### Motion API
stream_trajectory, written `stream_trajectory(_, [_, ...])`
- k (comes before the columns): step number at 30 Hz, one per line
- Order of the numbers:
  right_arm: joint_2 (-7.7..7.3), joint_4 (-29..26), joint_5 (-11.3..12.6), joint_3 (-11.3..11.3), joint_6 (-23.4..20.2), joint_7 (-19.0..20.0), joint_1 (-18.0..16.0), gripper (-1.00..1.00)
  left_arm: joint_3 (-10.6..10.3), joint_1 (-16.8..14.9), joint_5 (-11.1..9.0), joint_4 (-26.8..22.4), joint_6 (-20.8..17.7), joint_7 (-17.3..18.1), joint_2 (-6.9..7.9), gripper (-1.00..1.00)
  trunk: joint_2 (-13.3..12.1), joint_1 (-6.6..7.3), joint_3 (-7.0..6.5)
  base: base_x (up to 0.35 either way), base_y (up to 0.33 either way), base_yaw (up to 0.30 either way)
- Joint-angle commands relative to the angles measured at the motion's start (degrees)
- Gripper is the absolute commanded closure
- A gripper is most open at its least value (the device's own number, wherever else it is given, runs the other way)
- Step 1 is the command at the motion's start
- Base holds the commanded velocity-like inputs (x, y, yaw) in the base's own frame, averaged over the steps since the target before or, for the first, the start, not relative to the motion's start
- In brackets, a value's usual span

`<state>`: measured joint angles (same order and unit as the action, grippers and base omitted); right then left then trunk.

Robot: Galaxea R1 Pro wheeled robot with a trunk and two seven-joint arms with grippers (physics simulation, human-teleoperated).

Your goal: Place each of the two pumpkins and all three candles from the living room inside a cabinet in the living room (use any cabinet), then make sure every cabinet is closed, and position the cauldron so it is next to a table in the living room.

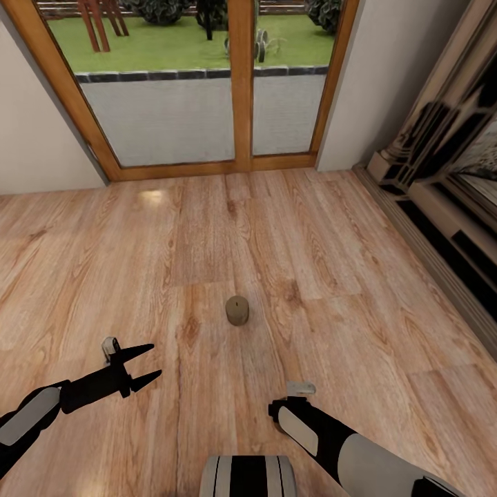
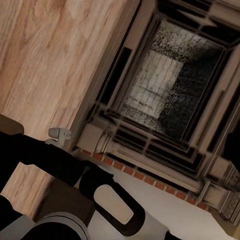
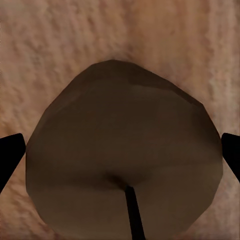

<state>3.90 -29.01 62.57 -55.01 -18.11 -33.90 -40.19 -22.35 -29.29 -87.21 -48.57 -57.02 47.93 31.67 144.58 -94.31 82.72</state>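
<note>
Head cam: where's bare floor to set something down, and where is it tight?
Bare wood floor lies on all sides of the lone candle: toward the glass door, toward the left wall, and between candle and fireplace. Tight nearest the robot, where the open left gripper and the right arm reach in.

You see a dull tan-brown candle (image 1: 237, 310) with a dark wick on a warm honey floor (image 1: 345, 276) streaked with darker grain. Your grippers, left (image 1: 143, 367) and right (image 3: 120, 155), are black. The fireplace (image 2: 170, 90) is beige stone with a sooty black-speckled opening.
</note>
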Motion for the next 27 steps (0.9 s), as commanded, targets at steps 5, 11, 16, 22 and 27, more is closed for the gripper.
stream_trajectory(5, [-0.04,-0.1,0.3,-0.4,-0.2,-0.4,-0.1,1.00,-0.2,-0.1,-0.2,0.1,-0.2,0.2,0.06,-1.00,0.0,0.01,0.04,0.000,0.000,0.000])
stream_trajectory(11, [-0.05,-0.1,0.3,-0.4,-0.1,-0.4,-0.1,1.00,-0.2,-0.1,-0.2,0.1,-0.2,0.2,0.06,-1.00,0.0,0.01,0.04,0.000,0.000,0.000])
stream_trajectory(16, [-0.08,-0.1,0.3,-0.4,-0.2,-0.4,-0.1,1.00,-0.2,-0.1,-0.2,0.1,-0.2,0.2,0.06,-1.00,0.0,0.01,0.04,0.000,0.000,0.000])
stream_trajectory(22, [-0.12,-0.1,0.3,-0.4,-0.2,-0.4,-0.1,1.00,-0.2,-0.1,-0.2,0.1,-0.2,0.2,0.06,-1.00,0.0,0.01,0.04,0.000,0.000,0.000])
stream_trajectory(27, [-0.09,-0.1,0.3,-0.4,-0.2,-0.4,-0.1,1.00,-0.3,-0.1,-0.2,0.1,-0.2,0.2,0.06,-1.00,0.0,0.09,-0.63,0.000,0.000,0.000])
